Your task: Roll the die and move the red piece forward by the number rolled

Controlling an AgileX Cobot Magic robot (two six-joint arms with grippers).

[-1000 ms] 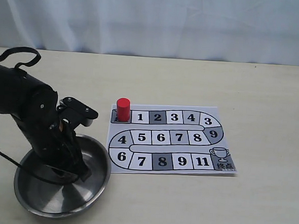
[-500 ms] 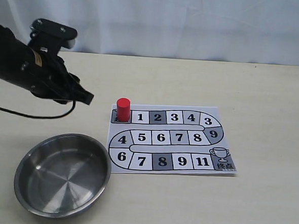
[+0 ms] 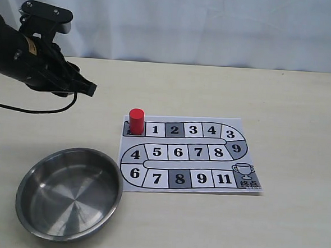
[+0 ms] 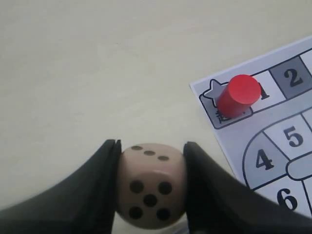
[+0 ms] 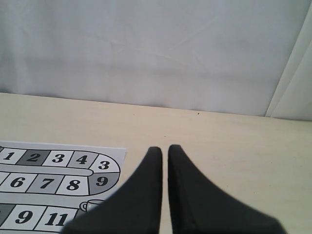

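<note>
– While the left claw [image 4: 151, 145] hangs above the tabletop [image 3: 295, 109], off the board's start end, what is it gripping?
– The die [image 4: 151, 187], clamped between both fingers. Five pips face the wrist camera, and three show on the adjoining face.
– And the red piece [image 3: 136, 121]?
– Upright on the grey start square of the board [image 3: 192, 152], just beside square 1 and well apart from that claw.
– The steel bowl [image 3: 68, 197]?
– On the tabletop, its rim right at the board's edge by square 6. I cannot tell whether they touch.
– The right claw [image 5: 165, 148]?
– Fingers drawn together with only a thin slit between them, away from the board, out of the fixed camera's view.
</note>
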